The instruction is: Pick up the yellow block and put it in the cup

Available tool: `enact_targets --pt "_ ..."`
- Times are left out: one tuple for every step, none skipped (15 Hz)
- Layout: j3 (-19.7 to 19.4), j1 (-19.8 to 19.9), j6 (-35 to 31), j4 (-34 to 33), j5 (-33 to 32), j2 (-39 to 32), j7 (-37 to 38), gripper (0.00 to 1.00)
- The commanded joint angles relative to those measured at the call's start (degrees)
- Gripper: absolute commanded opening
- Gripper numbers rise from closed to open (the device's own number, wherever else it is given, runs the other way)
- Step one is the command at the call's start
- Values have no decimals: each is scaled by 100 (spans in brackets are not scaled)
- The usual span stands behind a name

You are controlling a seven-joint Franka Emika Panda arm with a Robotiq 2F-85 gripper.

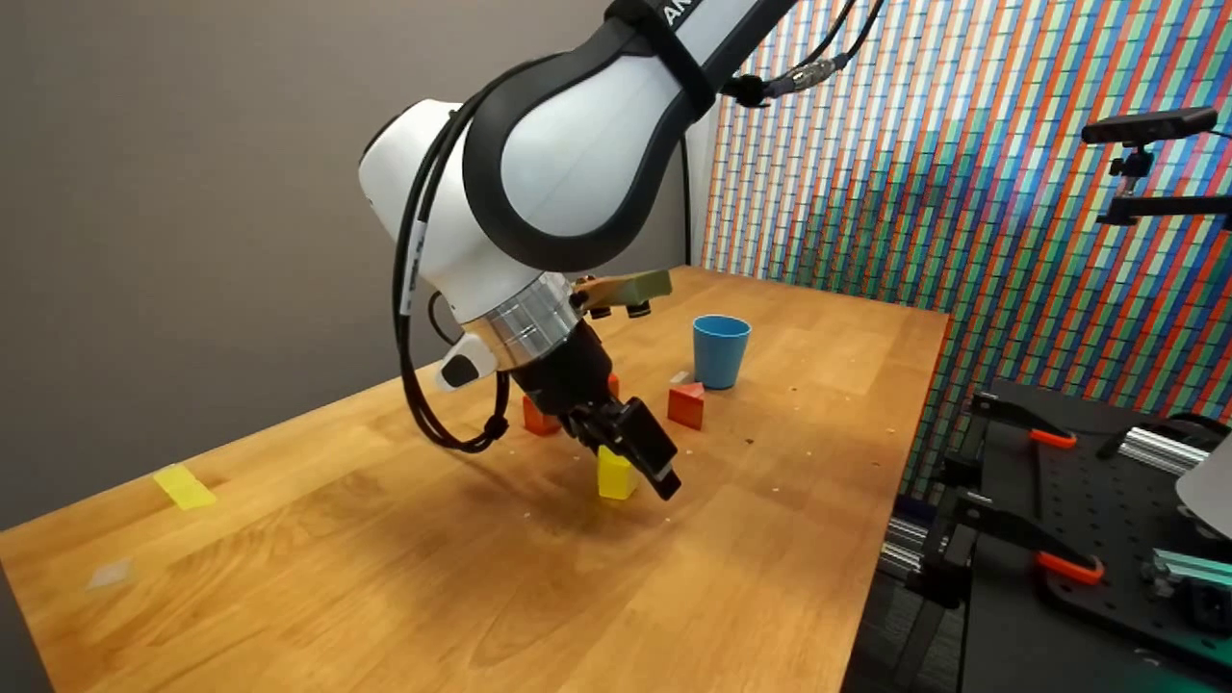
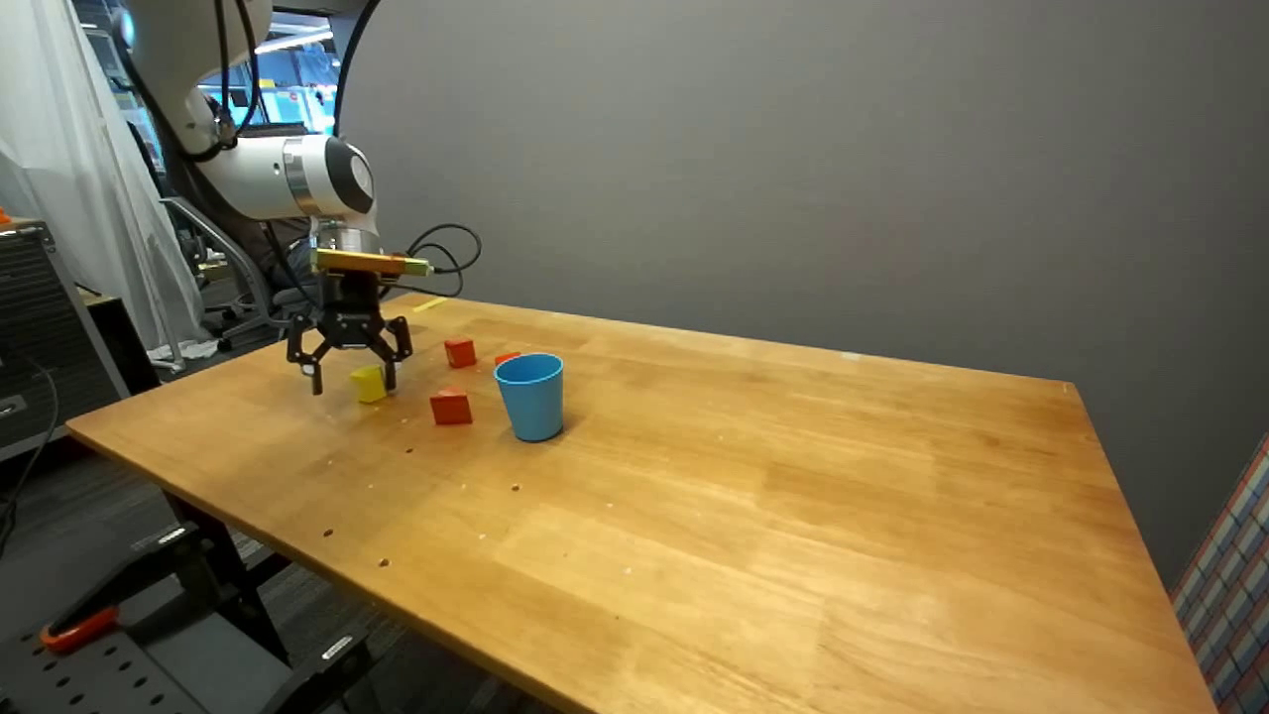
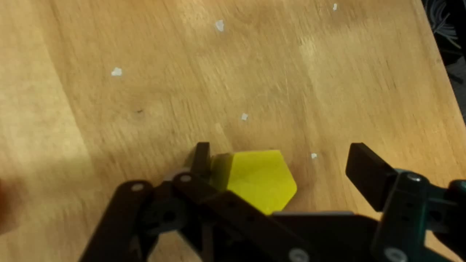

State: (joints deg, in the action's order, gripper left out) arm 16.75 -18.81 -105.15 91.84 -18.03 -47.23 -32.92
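The yellow block (image 1: 614, 474) stands on the wooden table in both exterior views (image 2: 369, 384). It also shows in the wrist view (image 3: 262, 178), where a gripper linkage covers its lower part. My gripper (image 2: 353, 385) is open and low around the block, with one finger on each side of it. In the wrist view the gripper (image 3: 280, 156) has its left finger close beside the block and a wide gap to the right finger. I cannot tell whether the left finger touches it. The blue cup (image 2: 532, 402) stands upright in both exterior views (image 1: 720, 354), out of the wrist view.
A red block (image 2: 452, 408) sits between the yellow block and the cup. Two more red blocks (image 2: 460, 353) (image 2: 507, 357) lie farther back, one partly behind the cup. A flat yellow strip (image 1: 185, 486) lies near the wall. The table edge (image 3: 442, 67) shows in the wrist view.
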Motion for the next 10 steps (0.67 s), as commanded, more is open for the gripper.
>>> enact_targets --pt "-2 -36 -134 -182 -33 -78 -25 66" --pt "-7 -36 -188 -186 -35 -79 -24 56" --pt "-9 -32 -194 -206 -23 -88 -27 49" --pt "-20 -29 -231 -209 -21 -84 -7 40" --pt "-26 -24 -250 -216 -21 -82 -14 33" --pt "-36 -15 -280 -219 -15 -74 0 26" --pt "-46 -10 -295 -217 -16 -59 10 20" --pt "-91 -13 -342 -182 -42 9 108 20" --pt "-136 -13 -404 -138 -61 75 222 20" --pt "-221 -5 -526 -42 -101 235 451 20"
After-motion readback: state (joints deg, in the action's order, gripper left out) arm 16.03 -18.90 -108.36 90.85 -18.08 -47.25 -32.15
